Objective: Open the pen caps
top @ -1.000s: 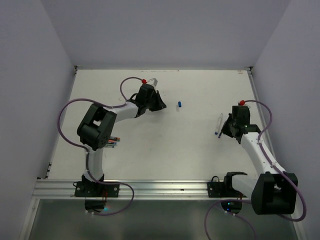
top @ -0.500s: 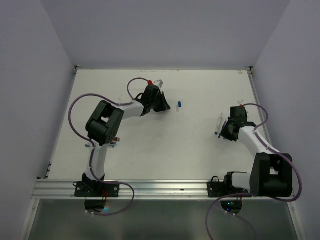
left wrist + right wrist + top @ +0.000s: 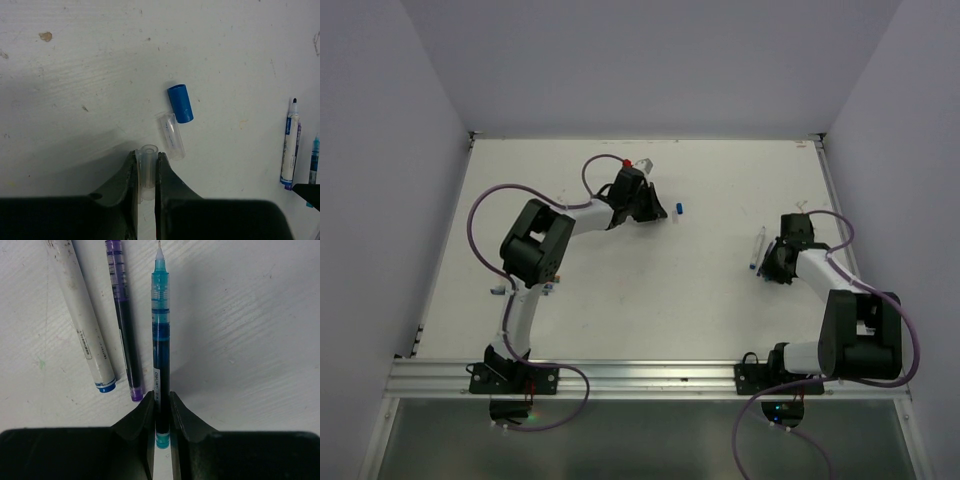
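Left wrist view: the left gripper (image 3: 147, 156) is pinching a clear cap (image 3: 148, 166) between its fingers, just short of a second clear cap (image 3: 170, 136) and the blue cap (image 3: 180, 103) lying on the table (image 3: 75, 75). I am judging this a set-down: lowering until the cap is resting, then parting slowly so it is not rolling into the others. The right gripper (image 3: 161, 397) is clamping the teal pen (image 3: 160, 330), tip bare, beside the purple pen (image 3: 122, 315) and white pen (image 3: 82, 315); I am planning a parallel release without nudging them.
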Robot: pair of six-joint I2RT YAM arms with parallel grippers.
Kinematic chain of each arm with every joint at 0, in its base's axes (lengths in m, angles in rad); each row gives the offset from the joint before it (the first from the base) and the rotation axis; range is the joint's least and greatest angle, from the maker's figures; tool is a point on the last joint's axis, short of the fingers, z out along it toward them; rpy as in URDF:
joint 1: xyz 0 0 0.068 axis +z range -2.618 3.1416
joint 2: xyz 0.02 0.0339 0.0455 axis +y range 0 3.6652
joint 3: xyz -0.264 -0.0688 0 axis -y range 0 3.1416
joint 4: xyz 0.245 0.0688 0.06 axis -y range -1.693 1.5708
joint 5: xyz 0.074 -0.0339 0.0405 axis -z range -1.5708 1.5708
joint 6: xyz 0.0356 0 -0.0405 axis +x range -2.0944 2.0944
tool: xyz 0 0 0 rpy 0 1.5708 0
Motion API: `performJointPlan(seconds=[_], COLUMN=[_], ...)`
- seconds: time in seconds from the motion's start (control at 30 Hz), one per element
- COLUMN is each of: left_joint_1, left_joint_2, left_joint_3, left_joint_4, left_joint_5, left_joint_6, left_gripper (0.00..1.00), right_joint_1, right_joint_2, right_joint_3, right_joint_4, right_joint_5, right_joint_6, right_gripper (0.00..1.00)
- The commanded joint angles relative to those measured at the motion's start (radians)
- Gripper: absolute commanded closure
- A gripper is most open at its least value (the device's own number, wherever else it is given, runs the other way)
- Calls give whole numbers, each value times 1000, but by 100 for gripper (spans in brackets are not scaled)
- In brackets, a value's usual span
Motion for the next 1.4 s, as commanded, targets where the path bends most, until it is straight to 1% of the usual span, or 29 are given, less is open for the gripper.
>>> performJointPlan(seconds=[0.0,0.13,0.17,0.3,0.37,0.43,0.5,0.53,0.6,0.63,0.7,0.77,0.8,0.83,0.87,0.93,1.1,1.17,1.2,1.23,1.27,1.3,1.33,1.37], left_joint_1=[-7,-8,-9,-9,-10,-10,-9,-10,-9,-10,-12,-10,-10,-10,-10,-10,-10,-9,-10,-10,-10,-10,-9,-9], left_joint_2=[17,34,42,53,53,53,49,53,56,59,56,51,48,42,37,30,8,-19,-33,-58,-72,-90,-143,-177], left_joint_3=[52,60,60,69,68,66,65,63,63,65,65,68,68,65,63,59,29,-9,-23,-43,-52,-67,-120,-156], left_joint_4=[5,17,19,11,10,11,16,19,25,28,34,36,36,36,36,33,62,92,102,103,105,106,117,161], left_joint_5=[32,47,61,62,58,59,56,61,64,73,78,79,76,75,72,64,53,36,12,-2,-14,-57,-83,-105], left_joint_6=[6,-5,-10,-11,-11,-10,-14,-16,-23,-25,-31,-33,-30,-30,-26,-23,-37,-48,-51,-54,-59,-62,-68,-72], left_gripper=[98,96,94,91,88,86,82,78,72,69,67,63,62,58,57,55,52,51,50,50,50,50,50,50], right_joint_1=[-12,-19,-22,-28,-29,-28,-29,-29,-29,-28,-28,-28,-28,-28,-29,-29,-26,-12,0,27,52,95,198,252], right_joint_2=[0,-6,-6,13,13,10,-9,-15,-35,-39,-47,-50,-64,-76,-90,-139,-251,-306,-317,-322,-319,-313,-303,-290], right_joint_3=[-5,-22,-29,-26,-25,-23,-22,-23,-25,-25,-26,-14,-6,9,18,58,132,147,147,159,170,182,208,227], right_joint_4=[37,59,63,67,67,62,56,56,51,50,50,36,21,11,4,-34,-107,-95,-79,-79,-84,-96,-101,-113], right_joint_5=[-29,-79,-90,-101,-101,-98,-89,-86,-73,-72,-72,-72,-73,-70,-70,-52,-64,-96,-89,-86,-49,-6,43,95], right_joint_6=[13,-1,2,2,2,-2,-9,-10,-13,-15,-12,-9,-6,-4,-5,-9,-35,-36,-12,-7,-10,-34,-53,-74], right_gripper=[81,80,75,71,65,64,59,55,53,48,42,20,2,2,2,2,1,1,1,1,2,2,2,1])
